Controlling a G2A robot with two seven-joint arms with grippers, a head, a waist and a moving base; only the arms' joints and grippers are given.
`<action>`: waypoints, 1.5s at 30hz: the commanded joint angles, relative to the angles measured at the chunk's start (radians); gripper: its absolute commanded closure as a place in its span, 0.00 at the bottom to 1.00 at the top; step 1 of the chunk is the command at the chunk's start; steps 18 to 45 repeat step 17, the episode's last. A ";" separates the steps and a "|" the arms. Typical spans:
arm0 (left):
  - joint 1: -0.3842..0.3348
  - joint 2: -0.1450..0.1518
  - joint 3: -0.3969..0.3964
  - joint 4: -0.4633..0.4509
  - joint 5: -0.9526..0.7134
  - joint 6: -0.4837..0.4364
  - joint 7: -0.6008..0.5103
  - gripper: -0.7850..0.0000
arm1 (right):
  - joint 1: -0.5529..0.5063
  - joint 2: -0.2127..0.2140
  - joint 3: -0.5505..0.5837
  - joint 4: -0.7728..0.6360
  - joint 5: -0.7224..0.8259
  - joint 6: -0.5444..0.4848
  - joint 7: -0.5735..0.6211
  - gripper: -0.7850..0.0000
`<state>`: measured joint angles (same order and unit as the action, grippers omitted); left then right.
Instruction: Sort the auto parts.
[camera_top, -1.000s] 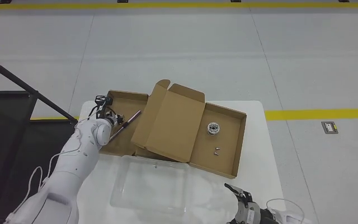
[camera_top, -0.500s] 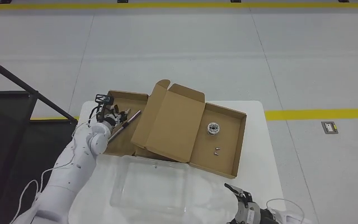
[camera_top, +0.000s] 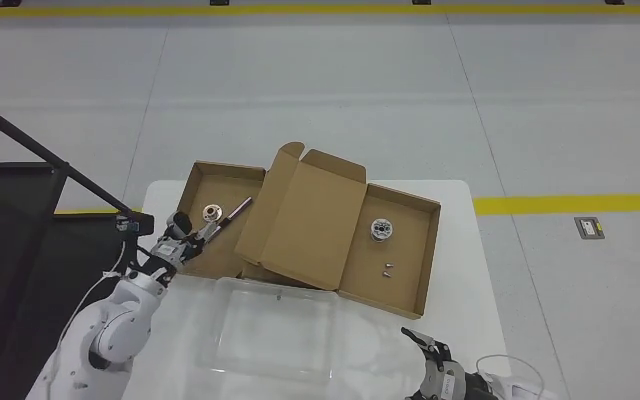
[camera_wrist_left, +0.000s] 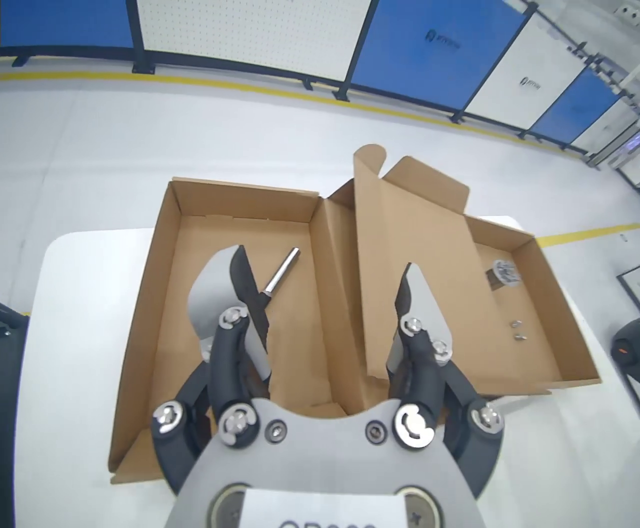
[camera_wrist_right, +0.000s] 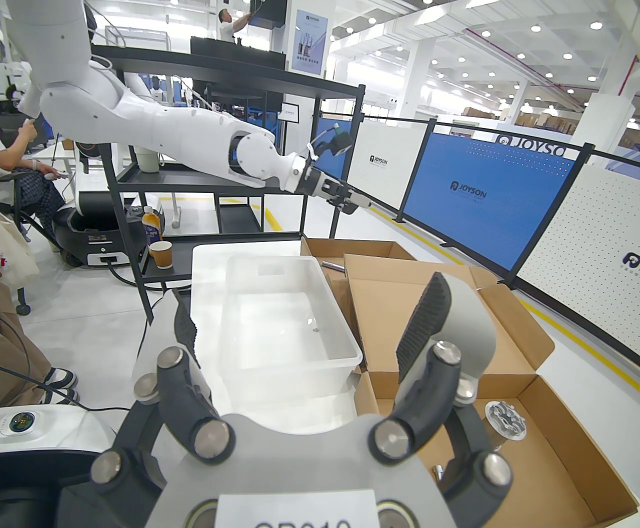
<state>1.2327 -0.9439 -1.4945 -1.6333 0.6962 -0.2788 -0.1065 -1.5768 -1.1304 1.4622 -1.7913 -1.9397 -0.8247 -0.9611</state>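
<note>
An open cardboard box (camera_top: 405, 300) holds the parts. Its left compartment (camera_wrist_left: 170, 320) has a metal rod (camera_top: 233, 213) (camera_wrist_left: 281, 272) and a round disc (camera_top: 211, 211). The right compartment holds a round toothed metal part (camera_top: 380, 229) (camera_wrist_left: 505, 272) (camera_wrist_right: 507, 418) and two small bolts (camera_top: 386, 267) (camera_wrist_left: 517, 331). My left gripper (camera_top: 188, 238) (camera_wrist_left: 322, 270) hangs open and empty above the near edge of the left compartment. My right gripper (camera_top: 432, 352) (camera_wrist_right: 310, 325) is open and empty at the table's near right, pointing across the box.
A clear plastic bin (camera_top: 268, 332) (camera_wrist_right: 290, 310) stands in front of the box, with a tiny speck on its floor. The raised box lid (camera_top: 305, 220) separates the two compartments. A black shelf cart (camera_wrist_right: 165, 175) stands beyond the table's left side.
My left arm has drawn back from over the left compartment toward the near left. The round disc now shows where the gripper was. The right gripper has not moved.
</note>
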 joint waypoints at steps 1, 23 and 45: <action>0.062 0.002 -0.036 -0.044 -0.017 -0.030 0.020 0.20 | 0.000 0.000 0.000 0.000 0.000 0.000 0.000 0.00; 0.149 -0.001 -0.077 -0.128 -0.053 -0.038 0.086 0.00 | 0.000 0.000 0.000 0.000 0.000 0.000 0.000 0.00; 0.149 -0.001 -0.077 -0.128 -0.053 -0.038 0.086 0.00 | 0.000 0.000 0.000 0.000 0.000 0.000 0.000 0.00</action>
